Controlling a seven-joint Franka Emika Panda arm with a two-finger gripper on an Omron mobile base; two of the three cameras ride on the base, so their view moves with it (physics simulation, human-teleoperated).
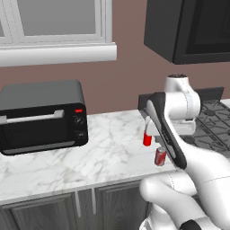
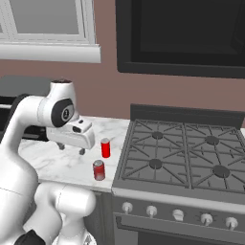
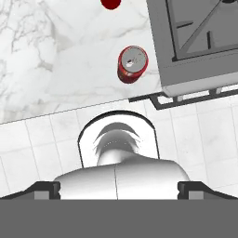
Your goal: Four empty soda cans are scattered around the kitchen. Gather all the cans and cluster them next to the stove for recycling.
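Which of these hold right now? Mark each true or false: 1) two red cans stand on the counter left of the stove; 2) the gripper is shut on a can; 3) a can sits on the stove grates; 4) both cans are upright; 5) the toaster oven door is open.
1) True: a bright red can and a darker red can stand on the marble counter beside the stove.
2) False: the gripper is open and empty, above the counter left of the cans.
3) False: the grates carry no can.
4) True: both stand upright, silver tops up.
5) False: the toaster oven door is closed.
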